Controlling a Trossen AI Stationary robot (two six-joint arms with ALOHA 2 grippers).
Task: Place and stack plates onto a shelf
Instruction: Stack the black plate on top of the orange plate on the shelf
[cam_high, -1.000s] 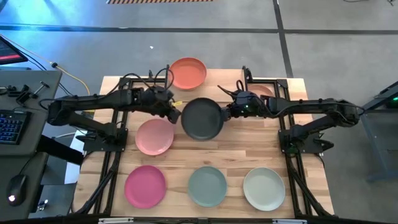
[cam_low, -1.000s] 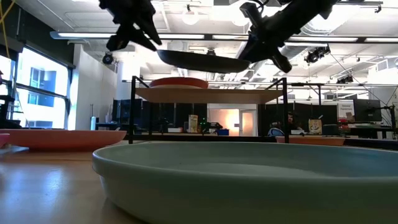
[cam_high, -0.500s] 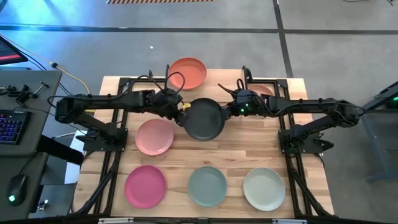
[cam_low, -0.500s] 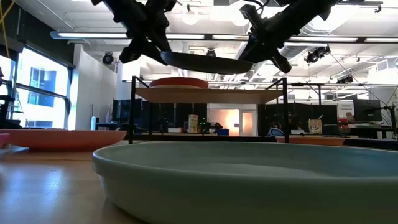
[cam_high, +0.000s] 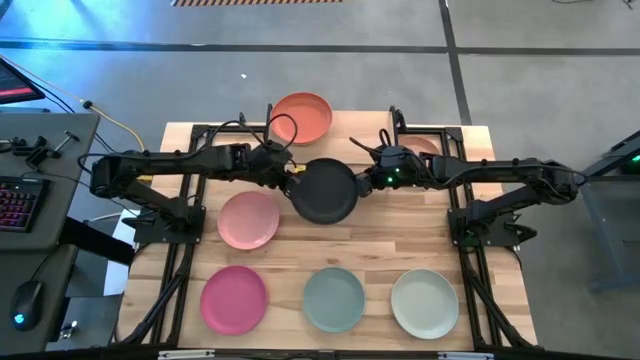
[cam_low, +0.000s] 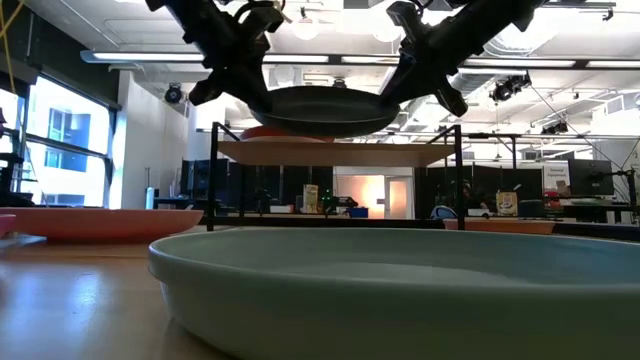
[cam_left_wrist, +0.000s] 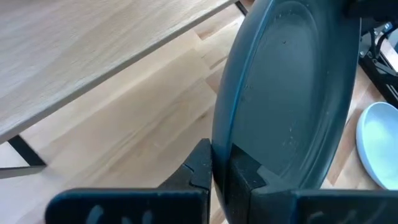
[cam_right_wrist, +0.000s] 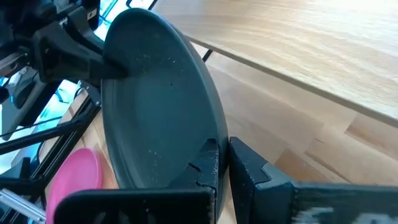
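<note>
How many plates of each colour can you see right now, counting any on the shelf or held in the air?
Terracotta plate: 1
Charcoal plate: 1
Pink plate: 1
Magenta plate: 1
Pale teal plate: 1
Off-white plate: 1
Peach plate, mostly hidden: 1
Total: 7 plates in view

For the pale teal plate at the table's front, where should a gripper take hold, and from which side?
Grip the pale teal plate by its raised rim, coming from above with one finger inside and one outside. It lies flat and upright, so only the rim gives purchase. The front edge looks clearest, with the magenta plate and off-white plate flanking it.
</note>
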